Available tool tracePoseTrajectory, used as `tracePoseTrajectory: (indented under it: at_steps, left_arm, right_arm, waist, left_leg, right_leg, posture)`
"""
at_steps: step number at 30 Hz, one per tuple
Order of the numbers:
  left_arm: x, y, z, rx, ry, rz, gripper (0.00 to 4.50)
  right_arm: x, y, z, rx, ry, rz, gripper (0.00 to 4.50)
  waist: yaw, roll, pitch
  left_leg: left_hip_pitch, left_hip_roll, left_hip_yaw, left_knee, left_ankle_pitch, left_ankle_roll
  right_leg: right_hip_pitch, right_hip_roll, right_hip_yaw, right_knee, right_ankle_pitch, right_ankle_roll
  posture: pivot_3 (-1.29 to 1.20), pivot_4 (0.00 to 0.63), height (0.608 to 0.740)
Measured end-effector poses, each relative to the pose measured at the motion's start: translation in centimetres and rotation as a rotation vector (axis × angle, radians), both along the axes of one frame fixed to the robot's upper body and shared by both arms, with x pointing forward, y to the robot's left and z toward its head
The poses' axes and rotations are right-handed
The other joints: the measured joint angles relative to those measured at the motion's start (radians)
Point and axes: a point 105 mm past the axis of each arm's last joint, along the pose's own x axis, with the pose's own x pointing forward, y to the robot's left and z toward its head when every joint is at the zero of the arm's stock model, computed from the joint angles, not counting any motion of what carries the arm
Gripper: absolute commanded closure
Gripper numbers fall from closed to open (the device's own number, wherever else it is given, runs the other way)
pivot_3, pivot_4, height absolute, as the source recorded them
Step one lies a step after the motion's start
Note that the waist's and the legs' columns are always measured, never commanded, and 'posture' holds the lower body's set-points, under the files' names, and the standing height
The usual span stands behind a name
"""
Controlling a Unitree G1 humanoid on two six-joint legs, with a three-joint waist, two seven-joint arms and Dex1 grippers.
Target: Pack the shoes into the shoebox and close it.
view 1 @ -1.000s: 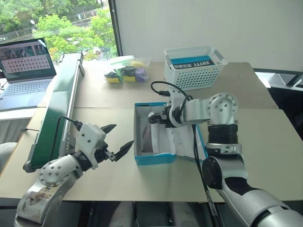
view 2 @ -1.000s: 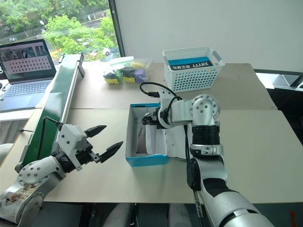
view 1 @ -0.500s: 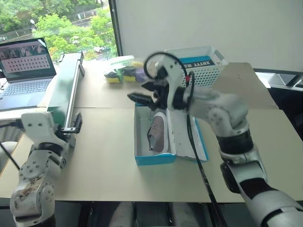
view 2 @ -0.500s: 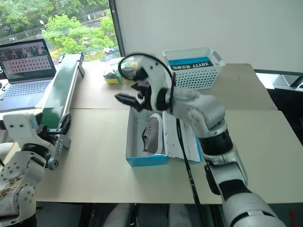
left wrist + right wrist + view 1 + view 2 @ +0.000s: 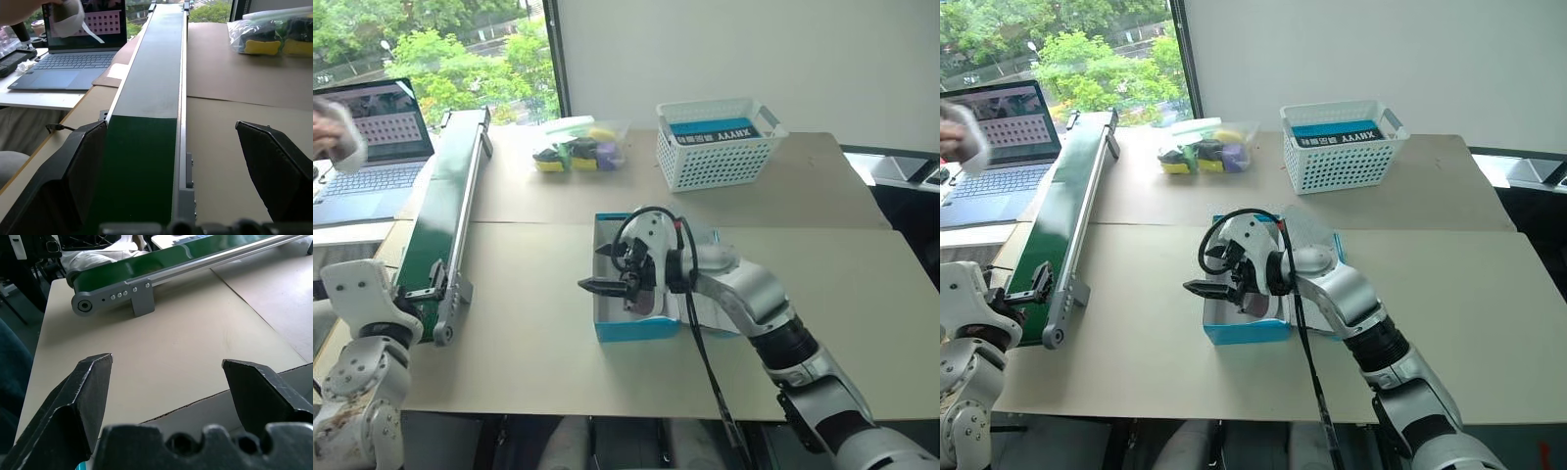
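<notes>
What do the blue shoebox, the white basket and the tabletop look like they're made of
The shoebox looks like cardboard: bright blue printed outside, flat white walls inside with thin straight edges. The basket looks like molded white plastic, judging by its regular lattice of holes and smooth rounded rim. The tabletop is matte tan, laid in separate sheets with visible seams, which suggests cardboard or fibreboard, though that is uncertain.
</notes>
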Motion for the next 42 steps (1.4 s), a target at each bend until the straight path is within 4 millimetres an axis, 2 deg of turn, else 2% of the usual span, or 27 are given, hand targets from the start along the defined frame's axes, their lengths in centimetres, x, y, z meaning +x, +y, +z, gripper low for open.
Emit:
tracePoseTrajectory:
  at_steps: [6, 12, 31, 42]
  left_arm:
    - [-0.1, 0.5, -0.7, 0.000, 0.032, 0.013, 0.00]
    - [0.1, 0.7, -1.0, 0.006, 0.047, 0.015, 0.00]
    - [1.0, -0.2, -1.6, 0.000, 0.069, -0.034, 0.00]
    - [1.0, 0.2, -2.4, -0.038, 0.081, 0.006, 0.00]
  right_arm:
    - [0.1, 0.6, -0.8, -0.021, -0.022, -0.006, 0.23]
    - [0.1, 0.3, -1.4, -0.045, -0.024, -0.021, 0.23]
    - [0.2, 0.7, -1.8, -0.034, 0.007, -0.051, 0.23]
    - [0.3, 0.6, -1.9, -0.046, -0.004, -0.059, 0.23]
  waist:
    - [-0.001, 0.000, 0.000]
    - [-0.001, 0.000, 0.000]
    - [-0.002, 0.000, 0.000]
    - [-0.002, 0.000, 0.000]
  left_leg:
    - [0.001, 0.000, 0.000, 0.000, 0.000, 0.000]
    - [0.001, 0.000, 0.000, 0.000, 0.000, 0.000]
    - [0.001, 0.000, 0.000, 0.000, 0.000, 0.000]
    - [0.001, 0.000, 0.000, 0.000, 0.000, 0.000]
  right_leg:
    - [0.000, 0.000, 0.000, 0.000, 0.000, 0.000]
    - [0.000, 0.000, 0.000, 0.000, 0.000, 0.000]
    - [0.000, 0.000, 0.000, 0.001, 0.000, 0.000]
    - [0.000, 0.000, 0.000, 0.001, 0.000, 0.000]
  posture:
    - [0.00, 0.150, 0.733]
    - [0.00, 0.150, 0.733]
    - [0.00, 0.150, 0.733]
    - [0.00, 0.150, 0.733]
